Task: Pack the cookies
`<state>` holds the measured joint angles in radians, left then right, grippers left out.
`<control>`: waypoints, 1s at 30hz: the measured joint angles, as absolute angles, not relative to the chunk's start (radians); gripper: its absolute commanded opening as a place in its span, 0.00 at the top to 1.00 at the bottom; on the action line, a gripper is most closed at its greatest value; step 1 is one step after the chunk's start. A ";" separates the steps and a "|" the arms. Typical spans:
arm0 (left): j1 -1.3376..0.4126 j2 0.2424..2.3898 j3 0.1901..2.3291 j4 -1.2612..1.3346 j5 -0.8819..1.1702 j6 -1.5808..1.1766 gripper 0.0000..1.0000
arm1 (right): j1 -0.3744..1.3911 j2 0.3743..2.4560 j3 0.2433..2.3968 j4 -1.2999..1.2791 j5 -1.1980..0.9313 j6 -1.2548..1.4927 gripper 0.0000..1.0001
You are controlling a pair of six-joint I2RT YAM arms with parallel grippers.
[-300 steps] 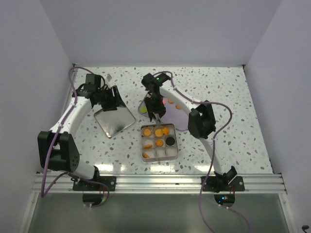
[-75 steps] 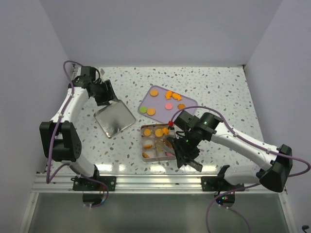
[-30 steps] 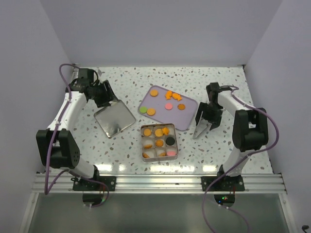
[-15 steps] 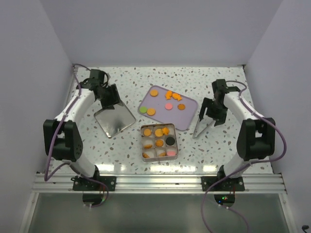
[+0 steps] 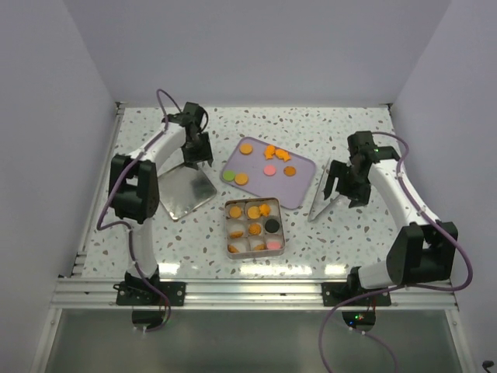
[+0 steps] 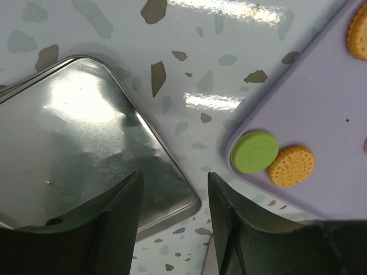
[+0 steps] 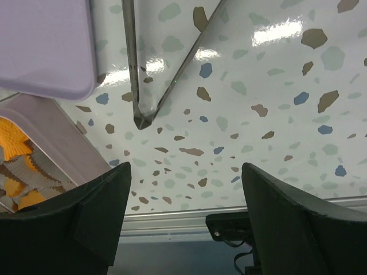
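Observation:
Several cookies lie on the lilac tray (image 5: 300,186): orange ones (image 5: 246,148), a pink one (image 5: 269,170) and a green one (image 5: 229,176). The divided tin (image 5: 254,246) holds orange cookies (image 5: 253,211), a black one (image 5: 272,225) and a pink one (image 5: 272,244). My left gripper (image 5: 199,153) is open and empty, over the lid's corner beside the tray. In the left wrist view, the gripper (image 6: 175,215) faces the lid's corner, with the green cookie (image 6: 254,151) and an orange one (image 6: 291,165) to the right. My right gripper (image 5: 343,186) is open and empty beside the metal tongs (image 5: 320,200); it also shows in the right wrist view (image 7: 186,197).
The tin's lid (image 5: 182,192) lies flat to the left of the tin, and shows in the left wrist view (image 6: 80,143). The tongs (image 7: 143,86) lie on the table right of the tray (image 7: 46,46). The rail runs along the near edge (image 5: 248,291).
My left gripper has come down over the lid's corner by the tray. My right gripper has moved well to the right, with the tongs lying on the table.

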<state>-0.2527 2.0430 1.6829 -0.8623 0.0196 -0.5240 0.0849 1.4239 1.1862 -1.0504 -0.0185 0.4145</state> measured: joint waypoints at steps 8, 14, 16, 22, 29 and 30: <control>-0.251 2.069 1.666 -0.880 -0.028 -0.540 0.46 | 0.084 1.420 1.174 -1.081 -0.017 0.408 0.18; -0.257 2.117 1.649 -0.846 -0.023 -0.540 0.47 | 0.084 1.401 1.156 -1.091 -0.017 0.398 0.18; -0.259 2.141 1.649 -0.839 -0.023 -0.540 0.48 | 0.084 1.396 1.152 -1.100 -0.017 0.397 0.18; -0.262 2.158 1.663 -0.839 -0.033 -0.542 0.86 | 0.085 1.382 1.143 -1.109 -0.017 0.384 0.18; -0.265 2.156 1.662 -0.851 -0.036 -0.532 1.00 | 0.084 1.368 1.137 -1.113 -0.017 0.373 0.19; -0.265 2.154 1.662 -0.854 -0.037 -0.530 1.00 | 0.084 1.368 1.137 -1.113 -0.017 0.373 0.19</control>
